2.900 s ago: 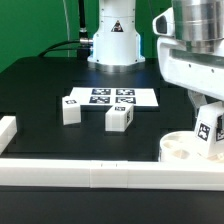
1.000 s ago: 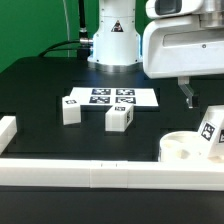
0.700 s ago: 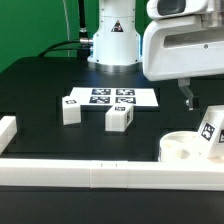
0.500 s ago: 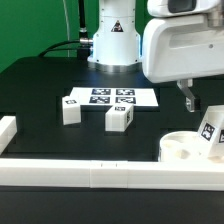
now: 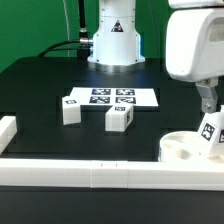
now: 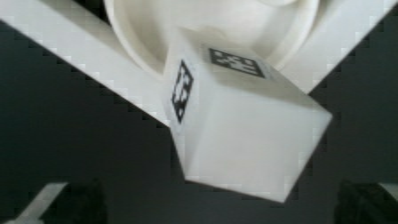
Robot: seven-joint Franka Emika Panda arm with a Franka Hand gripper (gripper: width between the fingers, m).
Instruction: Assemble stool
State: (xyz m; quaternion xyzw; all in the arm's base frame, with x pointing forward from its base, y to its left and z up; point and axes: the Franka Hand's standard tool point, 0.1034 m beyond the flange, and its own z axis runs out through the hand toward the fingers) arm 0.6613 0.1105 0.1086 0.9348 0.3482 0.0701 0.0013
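Now the two-finger gripper hangs just above the short blocky white plastic leg. In the wrist view its dark fingertips stand spread wide to either side of that leg, pinching nothing. The leg leans tilted against the thick round white disc seat, at the exterior view's right, close to the long white bar. Whether its foot sits in a socket is hidden.

I judge that fitting this first leg is the step in hand. Next the gripper must descend, close squarely on the leg's flat sides and screw it in.

Two more tagged white legs wait near the marker board.

Half a second ago the gripper hung further toward the exterior view's left; the parts have not moved.
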